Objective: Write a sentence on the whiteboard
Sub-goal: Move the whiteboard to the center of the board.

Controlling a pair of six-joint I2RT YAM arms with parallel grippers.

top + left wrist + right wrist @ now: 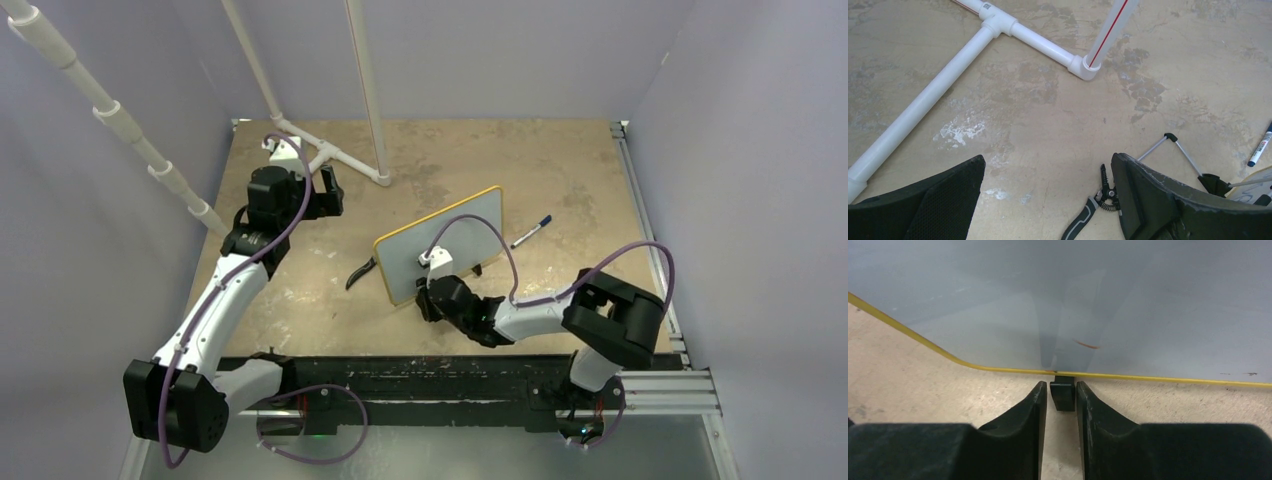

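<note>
The whiteboard (440, 235) stands tilted near the table's middle, its yellow frame towards me. Its face looks blank, but some bluish lettering shows on the board in the left wrist view. In the right wrist view the board (1098, 300) fills the upper part, with one small black foot (1063, 396) under its bottom edge. My right gripper (1058, 387) is closed narrowly on that foot, a fingertip close on each side; it also shows in the top view (430, 300). My left gripper (328, 190) is wide open and empty at the back left, seen too in its own wrist view (1048, 162).
A blue-capped marker (531, 231) lies right of the board and shows in the left wrist view (1259, 150). Black pliers (360, 272) lie left of the board. White PVC pipes (340, 158) run along the back left. A wire stand (1173, 142) props the board.
</note>
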